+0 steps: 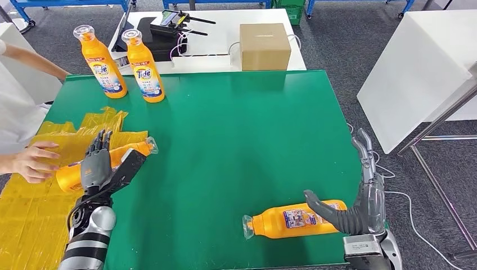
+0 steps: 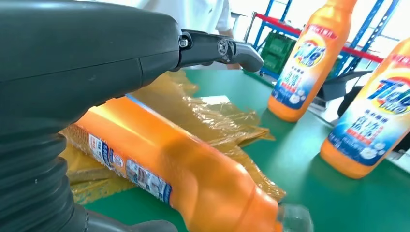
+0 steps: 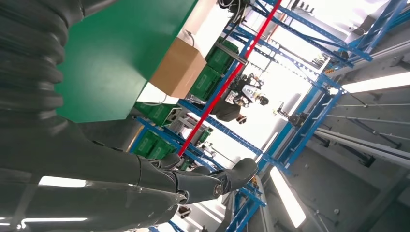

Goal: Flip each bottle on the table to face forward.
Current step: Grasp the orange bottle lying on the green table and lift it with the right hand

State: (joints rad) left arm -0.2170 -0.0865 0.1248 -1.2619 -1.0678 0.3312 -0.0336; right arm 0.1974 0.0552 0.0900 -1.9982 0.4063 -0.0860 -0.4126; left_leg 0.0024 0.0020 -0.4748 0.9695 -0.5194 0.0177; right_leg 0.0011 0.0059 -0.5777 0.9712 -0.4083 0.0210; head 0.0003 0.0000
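An orange bottle (image 1: 133, 150) lies on its side on yellow plastic bags (image 1: 28, 214) at the table's left. Its clear cap points right. My left hand (image 1: 100, 163) lies over it with fingers stretched out straight and the thumb along its near side. In the left wrist view this bottle (image 2: 183, 174) sits under my left hand (image 2: 96, 58), small-print label on its near side. A second orange bottle (image 1: 287, 220) lies near the front right edge, cap to the left. My right hand (image 1: 360, 197) stands beside its base, fingers upright, thumb reaching over it. Two more bottles (image 1: 104, 67) (image 1: 145, 70) stand upright at the back left.
A person's hand (image 1: 34, 160) rests on the bags beside the left bottle's base. Behind the green table (image 1: 236, 129) a white table carries a cardboard box (image 1: 264, 46) and black devices (image 1: 163, 34). Another white table (image 1: 416, 67) stands at the right.
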